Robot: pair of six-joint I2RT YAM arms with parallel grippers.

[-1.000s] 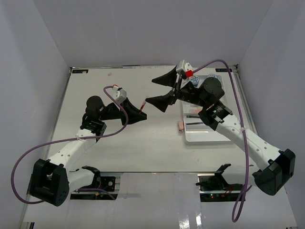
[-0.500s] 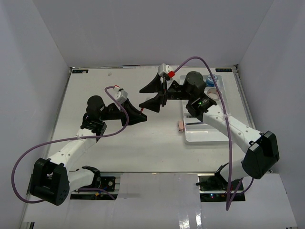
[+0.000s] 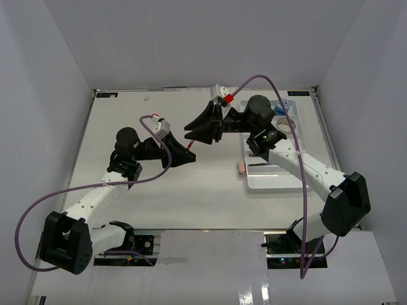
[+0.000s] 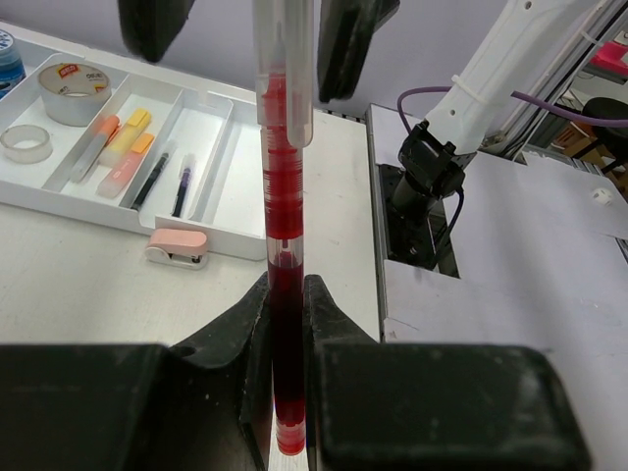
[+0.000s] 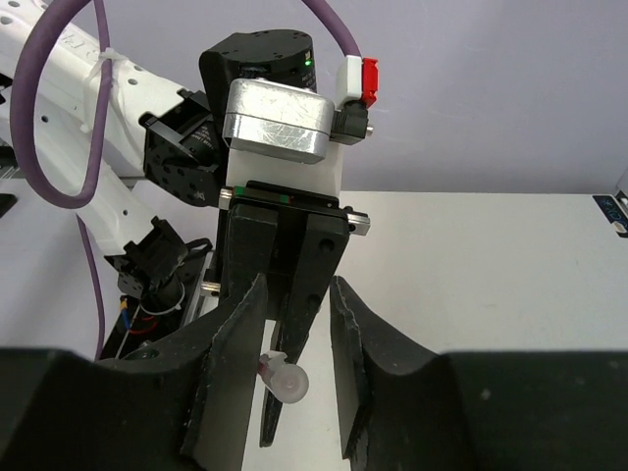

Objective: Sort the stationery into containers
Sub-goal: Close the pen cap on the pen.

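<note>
Red-inked clear plastic pen point(image 4: 282, 177) sits clamped in your left gripper point(image 4: 287, 291) in mid-air, so centre the parted fingers of your right gripper point(image 5: 296, 292) round its free end, close firmly before releasing, then head for the white divided plastic tray point(image 4: 224, 167).

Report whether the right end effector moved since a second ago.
Yes. The right end effector has swung left, away from the white tray, toward the red pen in the left end effector.
</note>
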